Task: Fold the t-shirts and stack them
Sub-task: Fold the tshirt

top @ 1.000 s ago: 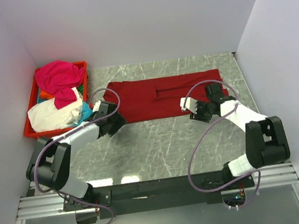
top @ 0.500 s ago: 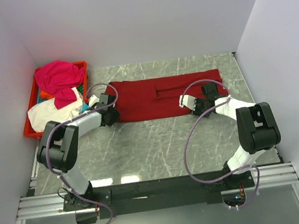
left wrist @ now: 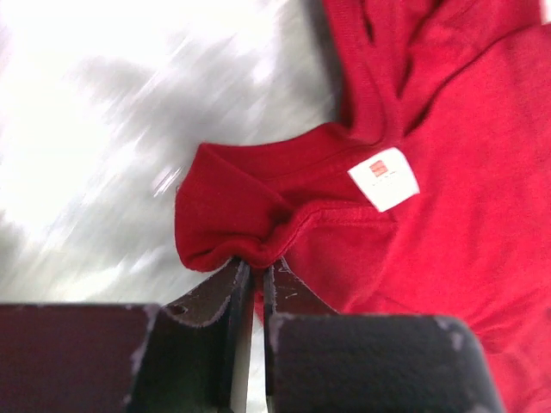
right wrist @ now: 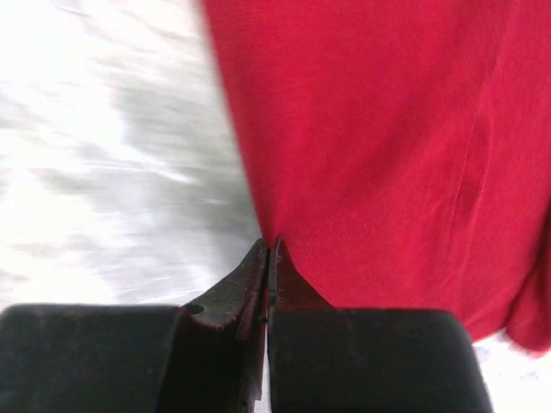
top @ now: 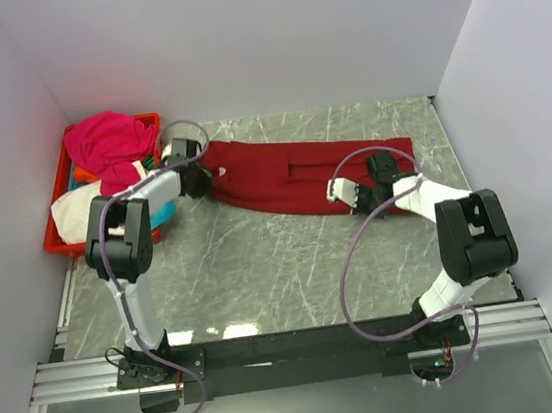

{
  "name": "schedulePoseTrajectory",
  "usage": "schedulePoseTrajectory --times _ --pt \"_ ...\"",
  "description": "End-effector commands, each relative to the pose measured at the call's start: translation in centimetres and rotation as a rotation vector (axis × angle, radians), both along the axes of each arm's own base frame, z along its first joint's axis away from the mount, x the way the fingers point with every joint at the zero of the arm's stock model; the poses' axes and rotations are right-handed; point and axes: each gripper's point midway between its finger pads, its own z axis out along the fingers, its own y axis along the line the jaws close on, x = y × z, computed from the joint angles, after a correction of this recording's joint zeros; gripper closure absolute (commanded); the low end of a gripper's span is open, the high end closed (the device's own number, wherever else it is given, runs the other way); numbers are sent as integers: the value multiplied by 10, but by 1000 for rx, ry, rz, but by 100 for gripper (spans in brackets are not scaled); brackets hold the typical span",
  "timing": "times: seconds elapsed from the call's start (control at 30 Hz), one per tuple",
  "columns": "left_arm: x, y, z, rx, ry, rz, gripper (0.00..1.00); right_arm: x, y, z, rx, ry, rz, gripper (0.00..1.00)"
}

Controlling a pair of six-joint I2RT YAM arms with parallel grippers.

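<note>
Left hand point(left wrist: 256, 268) grasps the dark red t-shirt point(top: 287, 173) at its collar; right hand point(right wrist: 269, 251) is clenched on its lower-right edge.

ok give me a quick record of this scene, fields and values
shirt in work: dark red t-shirt, lying on the table, white neck label showing
left jaws: shut on a fold by its collar
right jaws: shut on its near edge
crate: red crate at far left, holding a magenta shirt, a cream-white shirt and others
stack: none seen yet
</note>
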Motion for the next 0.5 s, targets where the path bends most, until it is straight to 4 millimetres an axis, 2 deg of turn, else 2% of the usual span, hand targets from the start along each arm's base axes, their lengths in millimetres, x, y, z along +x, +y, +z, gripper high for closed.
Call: schedulePoseTrajectory --times 0.0,0.03,0.07,0.1,0.13,0.17,0.2,0.23,0.27,0.3,0.37,0.4,0.43,0.47 --pt "32 -9 17 -26 -41 -150 89 -55 39 12 29 65 92 100" --pt "46 -15 18 -36 -57 -175 89 -72 45 5 25 93 107 100" --pt "51 -14 18 -43 -50 -188 89 -81 56 9 35 82 124 100" --pt "67 -17 31 -50 -90 -216 89 -96 74 8 49 108 146 100" --pt "70 -24 21 -76 -77 -253 89 -106 84 8 68 121 164 97" --pt "76 -27 21 -87 -83 -273 89 -111 93 11 89 125 169 95" --pt "89 -29 34 -91 -123 -296 89 -121 100 11 109 163 159 94" --pt "91 -35 26 -116 -111 -328 89 -131 118 16 133 184 207 92" --pt "96 -37 28 -119 -120 -342 89 -135 123 17 140 202 211 91" --pt "107 -38 41 -121 -156 -361 88 -141 128 18 143 226 205 89" --pt "114 -37 43 -114 -166 -378 85 -137 140 33 172 215 215 78" --pt "123 -33 57 -95 -206 -389 84 -133 142 38 181 207 192 75" --pt "125 -30 67 -79 -222 -388 80 -120 142 50 194 168 166 71" --pt "130 -22 76 -36 -244 -368 73 -113 141 58 206 146 151 68"
